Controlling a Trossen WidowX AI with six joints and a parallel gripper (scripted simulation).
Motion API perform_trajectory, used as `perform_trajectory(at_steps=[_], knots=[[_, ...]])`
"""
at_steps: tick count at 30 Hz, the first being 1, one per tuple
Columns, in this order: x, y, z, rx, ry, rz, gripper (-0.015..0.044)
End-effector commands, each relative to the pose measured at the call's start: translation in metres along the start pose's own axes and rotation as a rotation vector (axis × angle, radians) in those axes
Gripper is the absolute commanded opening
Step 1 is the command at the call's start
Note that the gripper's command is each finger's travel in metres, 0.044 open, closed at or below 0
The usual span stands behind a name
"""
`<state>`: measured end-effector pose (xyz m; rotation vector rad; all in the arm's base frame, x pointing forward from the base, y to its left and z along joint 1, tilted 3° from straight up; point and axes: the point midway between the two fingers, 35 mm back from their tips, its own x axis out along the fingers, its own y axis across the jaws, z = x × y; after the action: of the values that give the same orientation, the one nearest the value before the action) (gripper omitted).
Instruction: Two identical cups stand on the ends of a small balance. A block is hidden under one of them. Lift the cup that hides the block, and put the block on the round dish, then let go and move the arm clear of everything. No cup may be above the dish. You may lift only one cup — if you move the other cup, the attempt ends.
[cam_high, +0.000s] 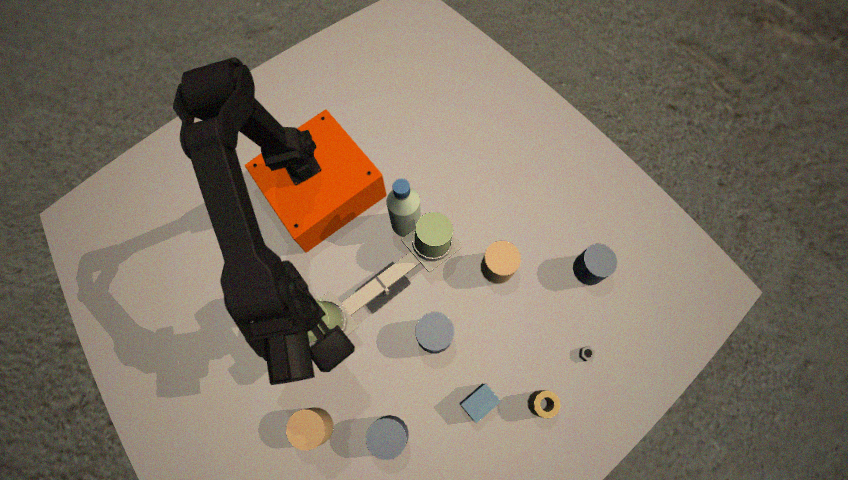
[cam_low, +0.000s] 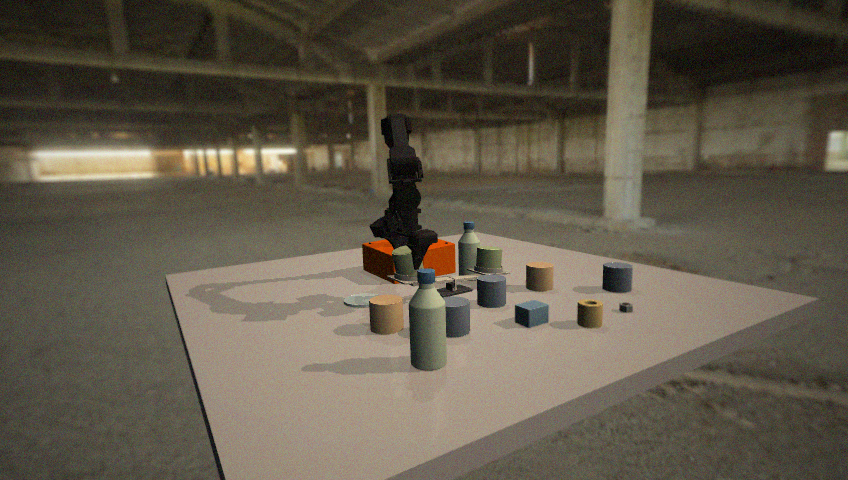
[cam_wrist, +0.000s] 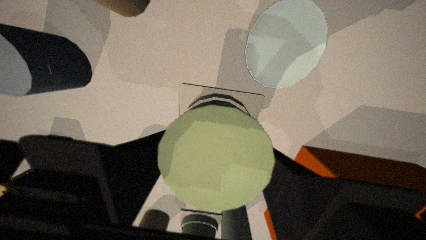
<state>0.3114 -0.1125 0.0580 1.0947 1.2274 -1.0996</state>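
Note:
My gripper (cam_high: 316, 334) (cam_low: 407, 254) (cam_wrist: 216, 136) is shut on one green cup (cam_low: 402, 261) (cam_wrist: 215, 172), at the balance's left end in the top view. The cup is upright, over its end plate (cam_wrist: 256, 103); I cannot tell whether its rim touches the plate. The other green cup (cam_high: 434, 230) (cam_low: 489, 259) stands on the opposite end. The balance (cam_high: 364, 296) (cam_low: 455, 284) looks nearly level in the exterior view. The pale round dish (cam_low: 358, 300) (cam_wrist: 287, 45) lies beside the held cup's end, with nothing on it; the arm hides it in the top view. No hidden block is visible.
A bottle (cam_high: 404, 209) (cam_low: 468, 248) stands close to the other cup, and another bottle (cam_low: 427, 333) stands in front. The orange box (cam_high: 336, 157) (cam_low: 441, 259) is under the arm's base. Several cylinders, a blue block (cam_high: 479, 402) (cam_low: 531, 314) and a yellow ring (cam_high: 534, 405) stand around.

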Motion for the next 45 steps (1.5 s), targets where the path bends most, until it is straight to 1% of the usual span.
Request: perform_trajectory(at_steps=[1, 45], knots=[[-0.011, 0.004, 0.006, 0.010, -0.025, 0.022, 0.0000], [-0.067, 0.000, 0.003, 0.010, -0.025, 0.022, 0.0000]])
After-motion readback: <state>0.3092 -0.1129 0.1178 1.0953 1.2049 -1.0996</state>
